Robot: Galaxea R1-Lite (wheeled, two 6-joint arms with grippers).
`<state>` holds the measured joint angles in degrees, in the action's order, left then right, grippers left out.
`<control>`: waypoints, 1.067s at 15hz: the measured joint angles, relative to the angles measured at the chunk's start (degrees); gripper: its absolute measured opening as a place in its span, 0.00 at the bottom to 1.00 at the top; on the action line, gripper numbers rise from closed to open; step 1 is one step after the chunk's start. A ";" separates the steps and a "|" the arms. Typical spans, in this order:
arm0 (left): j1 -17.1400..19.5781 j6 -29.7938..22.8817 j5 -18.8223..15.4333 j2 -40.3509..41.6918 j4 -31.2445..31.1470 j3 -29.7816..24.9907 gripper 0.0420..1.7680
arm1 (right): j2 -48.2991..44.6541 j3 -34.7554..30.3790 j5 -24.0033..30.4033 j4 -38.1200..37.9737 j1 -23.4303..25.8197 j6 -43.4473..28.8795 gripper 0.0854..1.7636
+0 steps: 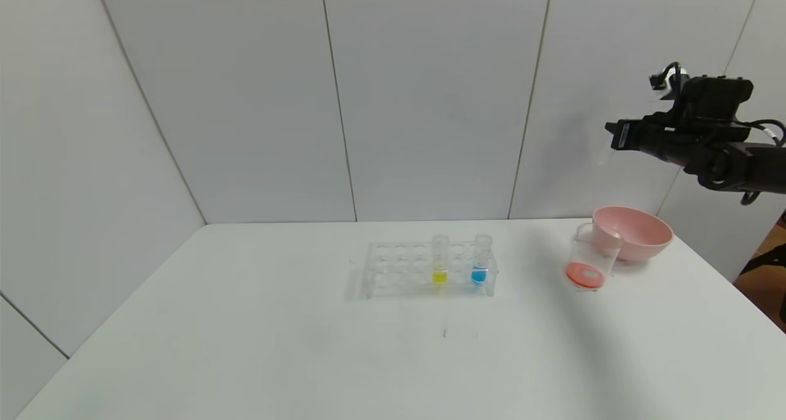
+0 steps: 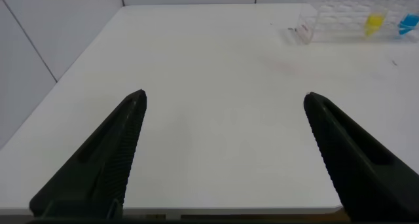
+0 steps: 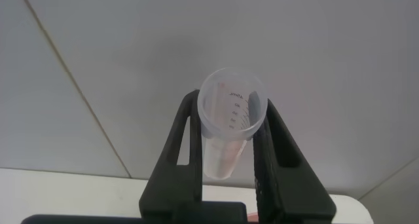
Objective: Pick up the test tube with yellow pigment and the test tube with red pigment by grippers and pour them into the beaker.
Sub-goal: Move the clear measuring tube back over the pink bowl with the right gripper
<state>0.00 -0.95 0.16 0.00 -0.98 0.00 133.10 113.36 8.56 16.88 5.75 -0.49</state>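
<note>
Above the beaker, right tool clamps a tilted test tube.

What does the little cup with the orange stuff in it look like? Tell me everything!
The beaker is a small clear cup, plastic or glass by its look, with a pouring lip. It stands upright on the white table, with a shallow layer of red-orange liquid at the bottom. Right behind it sits the pink bowl; whether they touch is unclear.

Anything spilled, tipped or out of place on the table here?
Nothing stands out. The beaker stands upright with red liquid inside, beside the pink bowl; the yellow tube and blue tube sit upright in the rack. No spill shows.
</note>
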 joint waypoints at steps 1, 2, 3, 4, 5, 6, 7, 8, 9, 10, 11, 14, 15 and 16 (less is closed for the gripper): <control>0.00 0.00 0.00 0.00 0.00 0.00 0.97 | 0.78 0.00 -0.13 0.40 0.05 -0.02 0.25; 0.00 0.00 0.00 0.00 0.00 0.00 0.97 | 1.38 -0.11 -0.22 0.33 0.22 -0.09 0.25; 0.00 0.00 0.00 0.00 0.00 0.00 0.97 | 1.79 -0.43 -0.22 0.27 0.48 -0.11 0.25; 0.00 0.00 0.00 0.00 0.00 0.00 0.97 | 2.02 -0.79 -0.22 0.00 0.96 -0.05 0.25; 0.00 0.00 -0.02 0.00 0.00 0.00 0.97 | 2.11 -1.07 -0.22 -0.52 1.52 0.05 0.25; 0.00 0.00 0.00 0.00 0.00 0.00 0.97 | 2.07 -1.34 -0.33 -1.23 2.12 0.11 0.25; 0.00 0.00 -0.02 0.00 0.00 0.00 0.97 | 1.88 -1.87 -0.57 -1.69 2.60 0.20 0.25; 0.00 0.02 0.00 0.00 0.00 0.00 0.97 | 1.55 -2.76 -0.71 -1.76 3.19 0.30 0.25; 0.00 0.02 0.00 0.00 0.00 0.00 0.97 | 1.22 -4.13 -0.79 -1.34 3.78 0.51 0.25; 0.00 0.00 0.00 0.00 0.00 0.00 0.97 | 0.89 -5.64 -0.77 -1.12 4.35 0.91 0.25; 0.00 0.00 0.00 0.00 0.02 0.00 0.97 | 0.59 -7.39 -0.68 -0.85 4.88 1.52 0.25; 0.00 0.02 0.00 0.00 0.00 0.00 0.97 | -0.49 -13.12 -0.20 2.19 5.92 1.99 0.25; 0.00 0.00 0.00 0.00 0.00 0.00 0.97 | -0.79 -14.88 -0.16 4.77 6.07 2.01 0.25; 0.00 0.00 -0.02 0.00 0.00 0.00 0.97 | -1.04 -16.18 -0.11 5.75 6.12 2.12 0.25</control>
<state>0.00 -0.95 0.13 0.00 -0.98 0.00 132.06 97.18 8.45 22.64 11.87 1.63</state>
